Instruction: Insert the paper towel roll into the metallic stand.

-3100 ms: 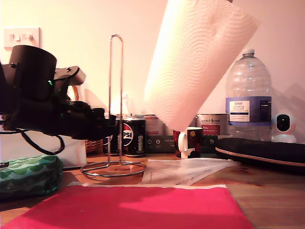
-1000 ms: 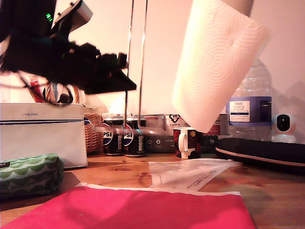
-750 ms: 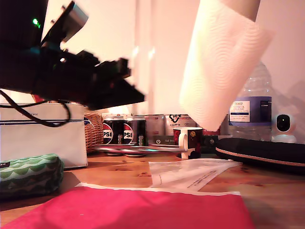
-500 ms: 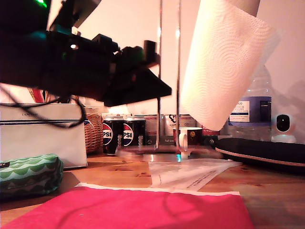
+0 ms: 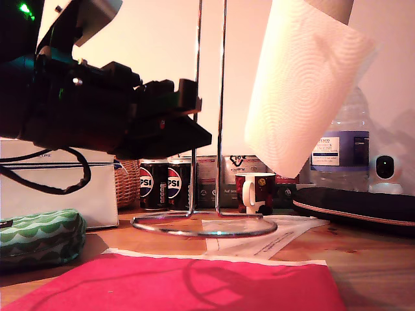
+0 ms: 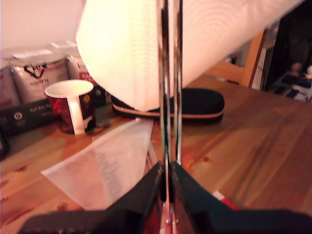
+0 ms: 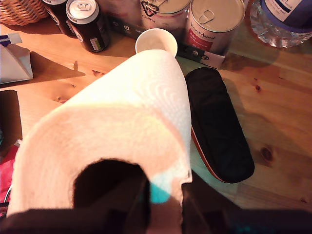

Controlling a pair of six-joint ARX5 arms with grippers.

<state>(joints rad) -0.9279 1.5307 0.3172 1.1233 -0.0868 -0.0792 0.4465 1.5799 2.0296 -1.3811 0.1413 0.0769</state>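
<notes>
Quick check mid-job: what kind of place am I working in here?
Most likely a home, perhaps a kitchen or dining table: a wooden table against a plain wall, holding Pepsi cans, a mug, a big water bottle and food tins.

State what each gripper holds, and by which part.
My first gripper clamps the metallic stand by its upright loop; my second gripper grips the paper towel roll at its core end.

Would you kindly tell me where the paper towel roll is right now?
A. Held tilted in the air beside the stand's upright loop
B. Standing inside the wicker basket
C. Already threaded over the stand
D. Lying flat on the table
A: the paper towel roll hangs tilted above the table, clear of the metallic stand, whose loop is bare.
</notes>
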